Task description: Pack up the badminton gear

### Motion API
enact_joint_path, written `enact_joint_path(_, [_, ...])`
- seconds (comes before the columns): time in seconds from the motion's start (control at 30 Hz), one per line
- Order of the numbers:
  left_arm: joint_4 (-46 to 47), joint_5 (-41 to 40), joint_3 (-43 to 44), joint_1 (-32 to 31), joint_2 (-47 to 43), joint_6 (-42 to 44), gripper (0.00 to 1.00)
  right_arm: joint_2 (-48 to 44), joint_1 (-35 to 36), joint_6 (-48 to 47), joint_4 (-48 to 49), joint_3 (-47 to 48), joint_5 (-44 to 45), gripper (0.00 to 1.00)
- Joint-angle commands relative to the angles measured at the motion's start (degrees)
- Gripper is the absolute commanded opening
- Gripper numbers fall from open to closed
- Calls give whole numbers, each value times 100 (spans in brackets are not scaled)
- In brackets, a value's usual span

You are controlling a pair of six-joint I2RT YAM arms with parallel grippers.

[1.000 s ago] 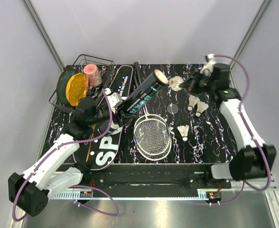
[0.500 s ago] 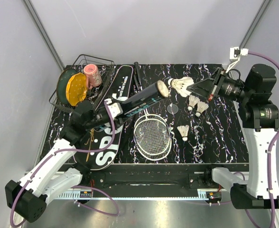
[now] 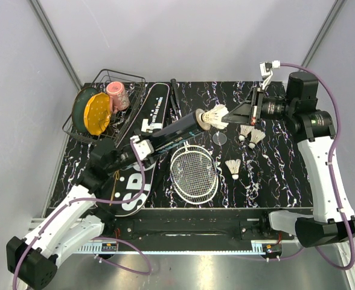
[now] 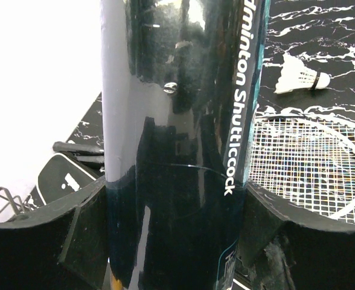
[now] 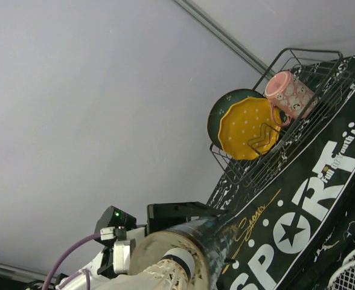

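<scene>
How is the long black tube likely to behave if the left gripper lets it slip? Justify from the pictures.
Probably slippery: the tube has a glossy skin that mirrors its surroundings inside the left gripper. Likely to roll on the table, being a smooth round cylinder. Seemingly stiff: it juts out, held near one end, without sagging.

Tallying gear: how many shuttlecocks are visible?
4 shuttlecocks: one at the tube mouth, two together right of it, one beside the racket head. More may hide inside the tube.

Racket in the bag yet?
No, the racket lies out on the table, its strung head beside the SPORT bag.
</scene>
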Motion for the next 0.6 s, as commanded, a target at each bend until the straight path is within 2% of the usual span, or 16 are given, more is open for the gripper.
enact_joint_path(0.0, [761,160,59,2,-272,110,4,-48,82,-336,-241,121,-9,0])
enact_joint_path(0.17, [761,379,76,10,-316,84,4,75,143,-662,-654,174,273,0])
enact_joint_path(0.23, [665,528,112,2,-228,110,4,277,370,-951,-1031,332,475,0])
enact_joint_path(0.4, [506,652,208,-7,-122,136,4,628,688,-1084,-1103,666,765,3])
enact_joint_path(0.47, [497,635,165,-16,-166,154,4,690,706,-1119,-1094,754,914,14])
enact_joint_path(0.5, [506,617,147,-33,-175,180,4,760,732,-1154,-1111,789,933,26])
enact_joint_path(0.57, [550,582,94,-68,-210,198,4,822,819,-1216,-1094,807,933,38])
